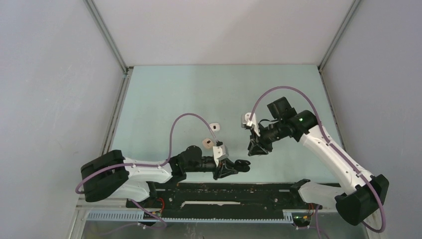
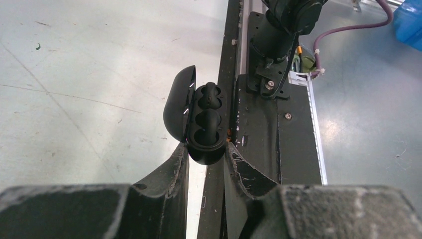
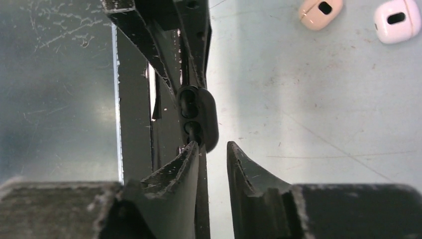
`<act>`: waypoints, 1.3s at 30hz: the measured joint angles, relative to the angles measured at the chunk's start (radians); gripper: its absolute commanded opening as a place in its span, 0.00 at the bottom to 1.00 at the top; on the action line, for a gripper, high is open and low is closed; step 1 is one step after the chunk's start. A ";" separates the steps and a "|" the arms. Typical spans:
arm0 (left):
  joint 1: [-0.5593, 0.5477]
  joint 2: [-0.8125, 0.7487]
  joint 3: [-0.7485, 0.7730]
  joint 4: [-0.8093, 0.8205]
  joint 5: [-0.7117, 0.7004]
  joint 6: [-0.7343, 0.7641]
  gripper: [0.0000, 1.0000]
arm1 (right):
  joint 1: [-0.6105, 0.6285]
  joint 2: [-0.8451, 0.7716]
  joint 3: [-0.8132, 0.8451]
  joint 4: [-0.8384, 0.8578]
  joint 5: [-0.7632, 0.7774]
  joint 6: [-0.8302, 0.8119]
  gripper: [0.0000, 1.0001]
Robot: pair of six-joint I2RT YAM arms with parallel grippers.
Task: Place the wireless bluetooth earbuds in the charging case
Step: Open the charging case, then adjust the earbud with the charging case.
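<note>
Charging case (image 2: 204, 124), long axis straight out from L gripper (image 2: 205, 150) clamping it; R gripper (image 3: 214, 147) parted.

Black charging case (image 1: 243, 166) projects from my left jaws high above the tabletop (image 1: 164, 99) near edge. My right jaws hang near it, apart. White case (image 1: 215, 125) and beige case (image 1: 207, 144) lie behind.
</note>
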 measured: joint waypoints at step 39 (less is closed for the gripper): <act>0.014 0.043 0.060 -0.013 0.049 -0.115 0.00 | 0.182 0.085 0.000 -0.029 0.047 -0.024 0.25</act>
